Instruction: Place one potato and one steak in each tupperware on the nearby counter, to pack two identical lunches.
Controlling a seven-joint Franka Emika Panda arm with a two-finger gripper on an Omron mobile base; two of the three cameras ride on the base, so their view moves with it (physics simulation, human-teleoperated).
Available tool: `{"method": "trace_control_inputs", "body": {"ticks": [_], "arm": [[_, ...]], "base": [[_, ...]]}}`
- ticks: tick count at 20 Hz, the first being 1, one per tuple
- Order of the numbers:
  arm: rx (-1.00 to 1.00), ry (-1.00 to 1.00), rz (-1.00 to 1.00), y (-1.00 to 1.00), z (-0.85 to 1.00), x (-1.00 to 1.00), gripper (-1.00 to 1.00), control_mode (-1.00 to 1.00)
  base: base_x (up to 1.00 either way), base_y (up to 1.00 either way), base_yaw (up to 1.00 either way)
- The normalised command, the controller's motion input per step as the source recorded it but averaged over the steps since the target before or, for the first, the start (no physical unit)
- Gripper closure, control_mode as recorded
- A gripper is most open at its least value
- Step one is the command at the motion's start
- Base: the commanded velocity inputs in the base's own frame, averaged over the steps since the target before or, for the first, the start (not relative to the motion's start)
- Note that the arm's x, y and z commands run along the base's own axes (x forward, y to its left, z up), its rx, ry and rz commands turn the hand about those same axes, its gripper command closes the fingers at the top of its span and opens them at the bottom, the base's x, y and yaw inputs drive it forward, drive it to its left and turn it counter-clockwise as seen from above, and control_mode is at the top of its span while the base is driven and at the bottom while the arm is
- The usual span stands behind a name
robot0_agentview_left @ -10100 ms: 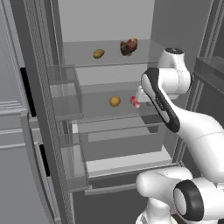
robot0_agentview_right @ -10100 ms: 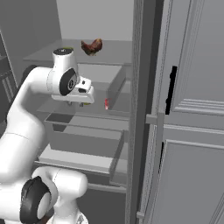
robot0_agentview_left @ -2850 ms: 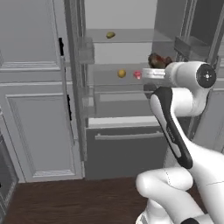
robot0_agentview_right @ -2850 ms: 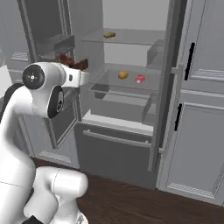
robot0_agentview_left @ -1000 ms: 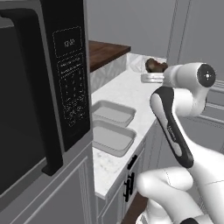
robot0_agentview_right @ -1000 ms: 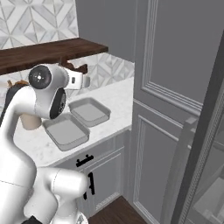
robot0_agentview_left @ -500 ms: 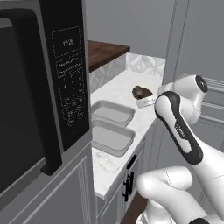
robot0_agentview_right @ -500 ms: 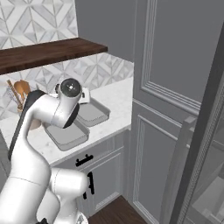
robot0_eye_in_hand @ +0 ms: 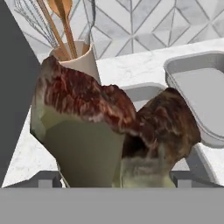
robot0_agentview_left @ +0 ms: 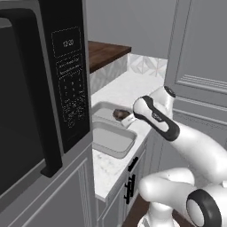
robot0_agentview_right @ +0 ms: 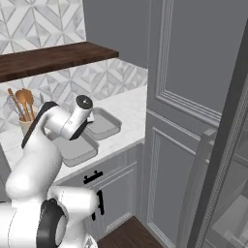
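Kitchen: microwave (robot0_agentview_left: 40,88), marble counter (robot0_agentview_left: 133,86)

Grey cabinets (robot0_agentview_right: 184,97), geometric tile backsplash (robot0_agentview_right: 43,24)

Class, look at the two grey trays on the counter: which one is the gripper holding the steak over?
The tupperware nearer the microwave: the steak sits over it in the gripper. The farther tupperware lies bare.

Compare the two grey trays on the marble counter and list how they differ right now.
The tray farther from the microwave lies empty, while the nearer tray has the dark brown steak hanging over it in the gripper. The farther tray shows more fully; the nearer one is partly hidden by the arm. Both are shallow, light grey, rectangular, with rounded corners.
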Motion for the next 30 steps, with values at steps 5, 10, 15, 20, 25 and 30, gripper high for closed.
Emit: {"method": "trace_control_inputs", "body": {"ticks": [5, 10, 15, 20, 25, 30], "arm": [[-0.07, 0.16, 0.17, 0.26, -0.61, 0.53, 1.0, -1.0], [-0.07, 0.02, 0.02, 0.11, -0.46, 0.56, 1.0, -1.0], [-0.1, 0.0, 0.0, 0.08, -0.61, 0.35, 1.0, -1.0], [-0.11, 0.0, 0.01, 0.31, -0.34, 0.06, 1.0, -1.0], [-0.07, 0.0, 0.02, 0.02, -0.33, 0.18, 1.0, -1.0], [-0.12, -0.03, 0.02, 0.24, -0.35, 0.3, -1.0, -1.0]], "base": [[0.0, 0.0, 0.0], [0.0, 0.0, 0.0], [0.0, 0.0, 0.0], [0.0, 0.0, 0.0], [0.0, 0.0, 0.0], [0.0, 0.0, 0.0]]}}
